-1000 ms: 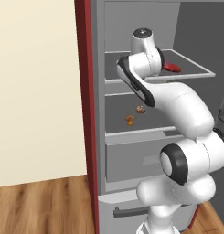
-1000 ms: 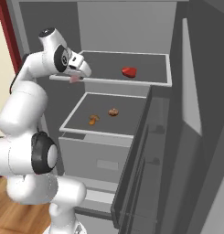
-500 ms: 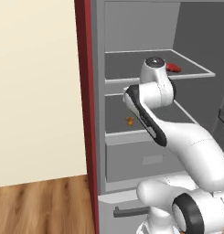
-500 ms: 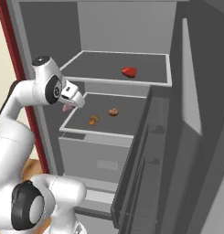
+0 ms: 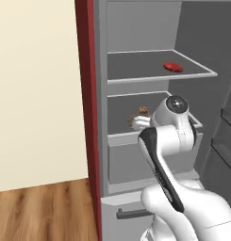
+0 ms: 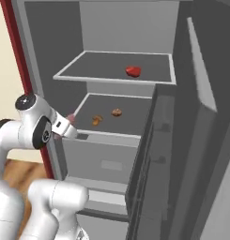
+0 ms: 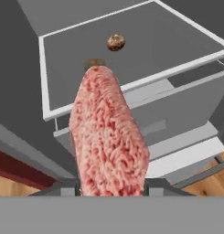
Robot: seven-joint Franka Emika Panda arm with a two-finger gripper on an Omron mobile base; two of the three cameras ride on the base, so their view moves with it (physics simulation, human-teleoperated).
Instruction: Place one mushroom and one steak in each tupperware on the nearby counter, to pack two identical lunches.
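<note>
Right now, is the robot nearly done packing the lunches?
No, it has barely started. The gripper holds one steak, just outside the fridge. Both mushrooms sit on the lower shelf, and another steak lies on the upper shelf.

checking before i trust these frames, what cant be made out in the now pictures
- Gripper fingertips, hand view: partly hidden behind the pink marbled slab of steak it holds.
- Nearer small orange-brown mushroom, hand view: mostly covered by the steak's top end.
- Both mushrooms, left base view: partly hidden by the white arm.
- Red piece on the upper fridge shelf: too small to show marbling.
</note>
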